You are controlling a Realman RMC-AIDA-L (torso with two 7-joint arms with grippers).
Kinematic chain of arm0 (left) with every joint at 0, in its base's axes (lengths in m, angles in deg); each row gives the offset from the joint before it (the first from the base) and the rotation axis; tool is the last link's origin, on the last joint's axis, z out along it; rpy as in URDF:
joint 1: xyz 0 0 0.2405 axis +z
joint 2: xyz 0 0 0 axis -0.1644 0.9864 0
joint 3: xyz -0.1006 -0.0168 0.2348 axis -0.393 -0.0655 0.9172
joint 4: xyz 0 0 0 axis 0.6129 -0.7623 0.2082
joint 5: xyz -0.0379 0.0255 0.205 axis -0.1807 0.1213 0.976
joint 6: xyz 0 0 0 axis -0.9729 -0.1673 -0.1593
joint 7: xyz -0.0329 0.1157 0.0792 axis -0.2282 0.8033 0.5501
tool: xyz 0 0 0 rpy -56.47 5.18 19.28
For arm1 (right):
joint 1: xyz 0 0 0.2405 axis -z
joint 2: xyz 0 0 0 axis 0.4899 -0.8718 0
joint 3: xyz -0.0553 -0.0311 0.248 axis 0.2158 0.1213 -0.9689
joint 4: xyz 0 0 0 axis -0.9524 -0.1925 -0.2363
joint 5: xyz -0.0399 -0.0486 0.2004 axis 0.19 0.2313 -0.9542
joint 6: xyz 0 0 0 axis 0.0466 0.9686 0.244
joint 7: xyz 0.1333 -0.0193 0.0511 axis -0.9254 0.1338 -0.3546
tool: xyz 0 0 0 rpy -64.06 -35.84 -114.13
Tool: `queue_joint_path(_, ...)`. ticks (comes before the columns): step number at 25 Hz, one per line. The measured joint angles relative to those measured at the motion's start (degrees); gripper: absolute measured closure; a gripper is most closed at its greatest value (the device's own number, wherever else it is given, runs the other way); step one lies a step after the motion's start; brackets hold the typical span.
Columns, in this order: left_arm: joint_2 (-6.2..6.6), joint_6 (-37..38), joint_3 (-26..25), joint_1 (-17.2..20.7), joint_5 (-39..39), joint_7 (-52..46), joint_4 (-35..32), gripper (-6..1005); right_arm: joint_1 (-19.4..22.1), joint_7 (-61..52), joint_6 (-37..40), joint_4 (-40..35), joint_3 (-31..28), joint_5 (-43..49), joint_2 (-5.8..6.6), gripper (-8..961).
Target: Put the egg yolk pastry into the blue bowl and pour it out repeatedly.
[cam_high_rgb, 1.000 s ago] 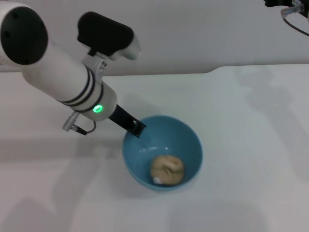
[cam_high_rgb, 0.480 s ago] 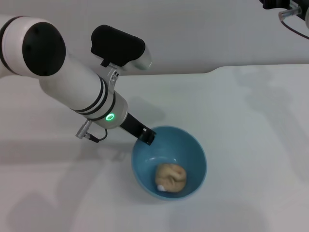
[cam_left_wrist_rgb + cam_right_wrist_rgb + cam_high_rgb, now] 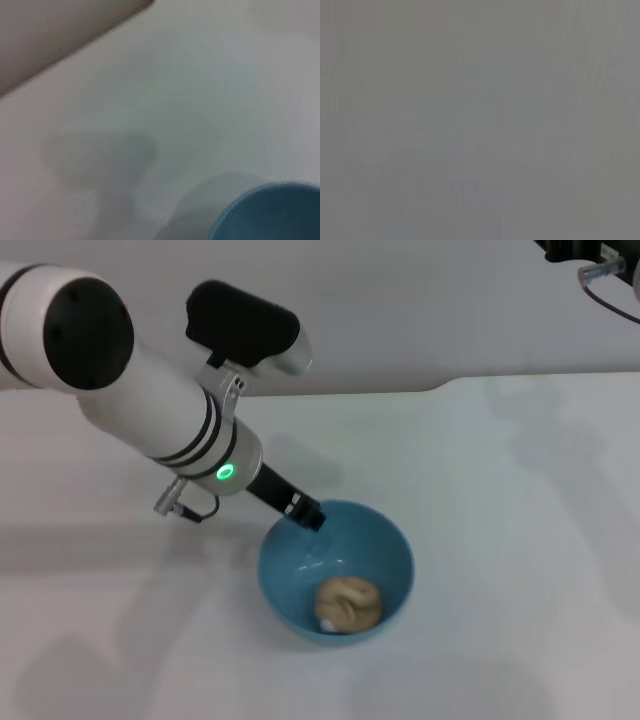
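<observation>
a bare robot test bench rather than a home or kitchen: a plain white table point(image 3: 520, 540) against a blank grey wall point(image 3: 420, 310), with only one blue bowl point(image 3: 390, 550) set out and a cable point(image 3: 605, 285) hanging overhead.

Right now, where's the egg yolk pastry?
Head view: the egg yolk pastry lies inside the blue bowl, on the near side of its floor; the left hand is at the bowl's far-left rim.
</observation>
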Motion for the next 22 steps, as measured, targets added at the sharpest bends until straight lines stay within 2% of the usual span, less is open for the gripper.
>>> queue_joint_path(4, 0.09, 1.1, -3.0, 1.6, 1.1, 2.1, -4.9, 695, 0.1, 0.0, 0.0, 0.4, 0.0, 0.0, -0.06, 473)
queue_joint_path(8, 0.09, 5.2, -7.2, 4.4, 1.2, 5.3, -8.8, 505, 0.2, -0.4, 0.0, 1.2, 0.0, 0.0, -0.08, 473)
queue_joint_path(9, 0.08, 8.9, -7.7, 6.1, 1.0, 6.5, -9.9, 457, 0.3, -0.8, 0.0, 1.5, 0.0, 0.0, -0.09, 473)
queue_joint_path(12, 0.06, 23.8, -7.3, 12.8, 0.5, 8.8, -11.9, 264, 0.5, -2.4, 1.2, 3.2, -0.2, 0.0, -0.03, 473)
queue_joint_path(15, 0.13, 45.1, -3.9, 21.3, 0.6, 9.6, -11.7, 180, 1.4, -3.8, 5.6, 6.1, -0.2, 0.0, 0.02, 473)
queue_joint_path(17, 0.23, 55.4, -1.8, 24.4, 0.6, 9.7, -10.3, 124, 2.2, -4.5, 10.7, 8.9, 0.0, 0.0, 0.04, 473)
queue_joint_path(18, 0.30, 62.7, -0.2, 26.6, 0.8, 9.7, -8.7, 124, 2.6, -4.7, 13.6, 10.5, 0.2, 0.0, 0.03, 473)
queue_joint_path(22, 0.53, 82.2, 4.0, 30.5, 1.0, 9.3, -2.4, 124, 3.6, -4.7, 26.7, 17.8, 0.9, 0.3, 0.03, 473)
